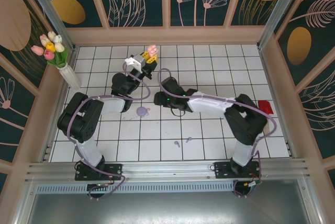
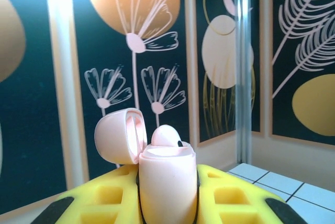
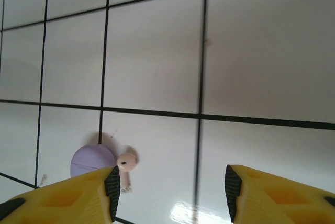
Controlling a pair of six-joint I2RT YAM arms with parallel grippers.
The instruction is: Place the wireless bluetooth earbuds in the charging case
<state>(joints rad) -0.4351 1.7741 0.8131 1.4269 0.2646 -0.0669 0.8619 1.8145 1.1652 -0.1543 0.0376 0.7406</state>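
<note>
Earbuds [image 1: 177,143] in lilac, two tiny stemmed specks, lay loose and slightly apart on the white tiled table [image 1: 220,67] in the overhead view, nearer the arm bases than anything else. The wrist cameras showed other things. The left wrist view showed the left claw [image 2: 167,203] pinching a smooth, rounded pink case [image 2: 167,182] between its yellow ribbed fingers [image 2: 230,198]. The case stood upright with its domed lid [image 2: 119,135] hinged open to the left, and one pink bud [image 2: 165,135], glossy with a small dark spot, sat in the case mouth. From overhead this case was only a pale blob held high over the far tiles. The right wrist view showed the right claw [image 3: 170,192] spread wide above the shiny tiles and their dark grout lines, holding nothing. Just beyond its left finger lay a round, matte purple case [image 3: 93,161], shut, with a second pink bud [image 3: 126,162] just beside it, stem pointing toward the camera. A white vase of tulips [image 1: 52,51] stood at the table's left edge, and a red object [image 1: 265,107] lay at the right edge.
</note>
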